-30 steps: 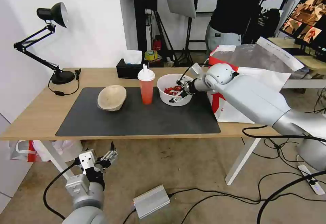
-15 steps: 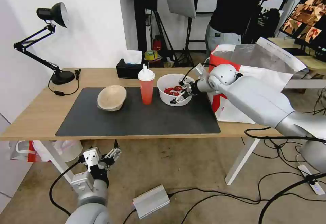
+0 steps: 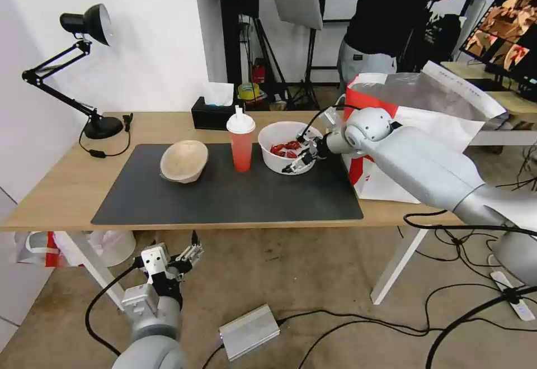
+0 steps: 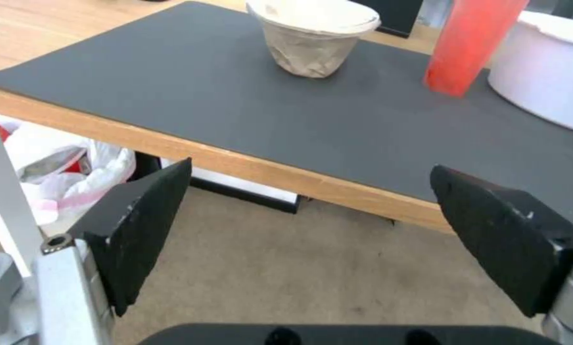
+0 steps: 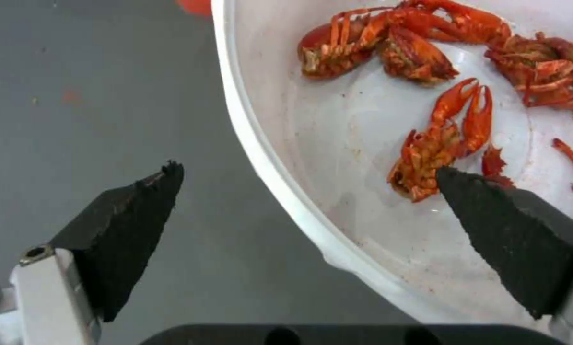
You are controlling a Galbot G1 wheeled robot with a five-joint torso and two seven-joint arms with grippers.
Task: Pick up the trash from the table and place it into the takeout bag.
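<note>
From the head camera I am seeing my right arm reaching across the table (image 3: 67,190) from the right, elbow bent in front of the bag (image 3: 414,134), with the right gripper (image 3: 302,157) at the near right rim of the white bowl (image 3: 285,146). Its fingers are spread, one on each side of the rim, not clenched. My left arm is hanging low, below the table's front edge, with the left gripper (image 3: 187,255) over the floor, fingers apart and holding nothing. I am counting three pieces of trash on the mat (image 3: 224,195): one pulp bowl (image 3: 183,160) on the left, one red cup (image 3: 241,140) in the middle, and the white bowl on the right. One bag is standing at the table's right end, open at the top.

The left wrist camera is showing the left gripper (image 4: 312,230) released, facing the table edge, with the pulp bowl (image 4: 312,40), red cup (image 4: 468,45) and white bowl (image 4: 548,76) beyond.

The right wrist camera is showing the right gripper (image 5: 309,218) open astride the white bowl's (image 5: 286,182) wall, one finger above the mat (image 5: 75,96), the other inside by the crayfish shells (image 5: 439,143). I cannot count those scraps exactly.
</note>
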